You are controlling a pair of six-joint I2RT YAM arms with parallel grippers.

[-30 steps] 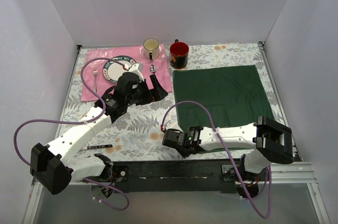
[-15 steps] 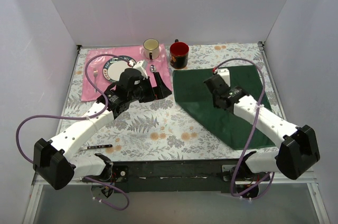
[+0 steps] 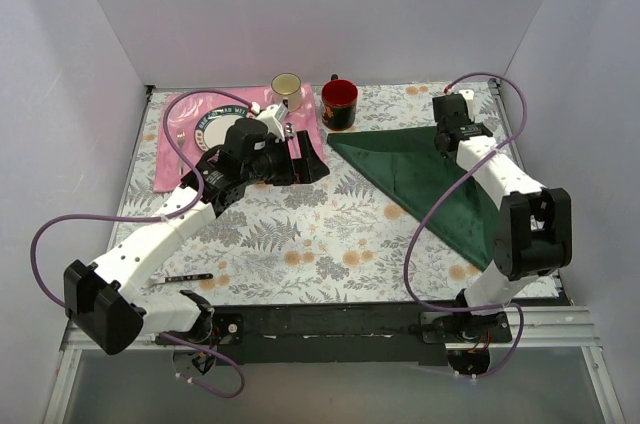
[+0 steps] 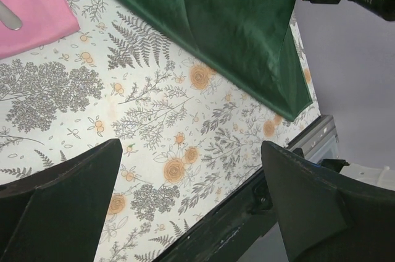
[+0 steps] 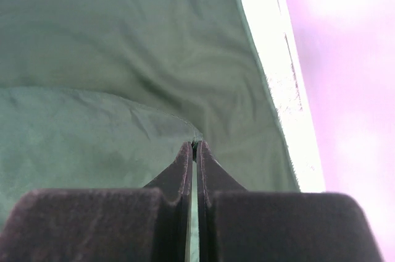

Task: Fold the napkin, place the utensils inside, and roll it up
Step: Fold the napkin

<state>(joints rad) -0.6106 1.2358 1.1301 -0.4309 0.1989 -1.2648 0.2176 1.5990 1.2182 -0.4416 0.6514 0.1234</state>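
A table (image 3: 300, 234) printed with ferns and orange blossoms is enclosed on three sides by plain white walls (image 3: 330, 4), and a black rail (image 3: 330, 322) is seen along its near edge. The right arm is stretched far out from its base with the elbow raised, so that the right claw (image 3: 450, 132) is brought to the far right part of the table. This claw is clenched on the napkin (image 3: 430, 179): in the wrist view the fingers (image 5: 179, 175) are pressed together, and a corner of the upper layer of green cloth is pinched at their tips. The napkin is laid folded on the diagonal into a triangle, spread from the right claw toward the left and toward the near side. The lower layer is seen to run a little beyond the pinched corner. The left arm is extended diagonally from the near left, and the left claw (image 3: 308, 162) is held released over the table, its two fingers (image 4: 62, 206) set wide apart. A pink placemat (image 3: 170, 169) with a plate (image 3: 215, 129) is found just to the left of this claw, a cream mug (image 3: 286, 91) and a red mug (image 3: 339, 102) beyond it, and the napkin's pointed end close on its right. A black-handled utensil (image 3: 183, 277) lies well behind the left claw, beside that arm's base.
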